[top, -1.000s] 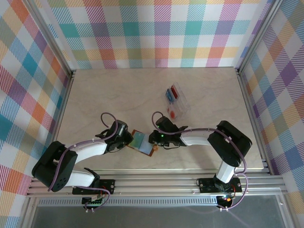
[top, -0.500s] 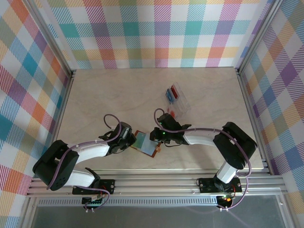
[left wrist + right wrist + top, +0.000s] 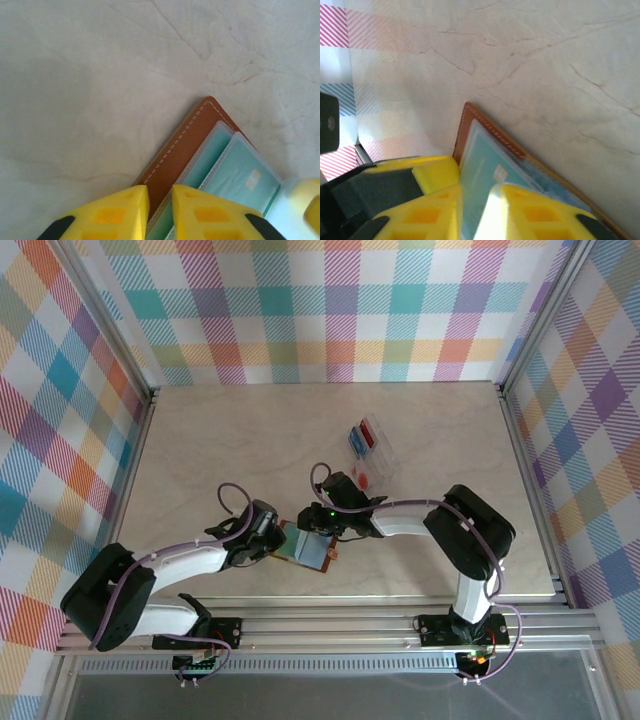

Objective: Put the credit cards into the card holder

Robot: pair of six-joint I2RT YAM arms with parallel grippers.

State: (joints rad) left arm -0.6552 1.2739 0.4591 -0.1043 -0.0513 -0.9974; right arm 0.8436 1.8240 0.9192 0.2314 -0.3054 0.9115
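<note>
The brown card holder lies open on the table between my two grippers. A teal-green credit card sits in its clear pockets, chip showing. My left gripper stands over the holder's left edge. Its jaws are a narrow gap apart, and the stitched brown cover lies flat beneath that gap. My right gripper hovers over the pockets, slightly open. A bright clear pocket leaf rises along its right finger. More credit cards, blue and red, stand in a tray.
The clear plastic tray sits just behind the right gripper, right of the table's middle. Aluminium rails edge the table on the left and right. Bare marble-look tabletop spreads to the far left and far back.
The right arm has closed in on the card holder: the left gripper hardly moved, the right gripper went left over the pockets. Both pairs of jaws have parted a little.
</note>
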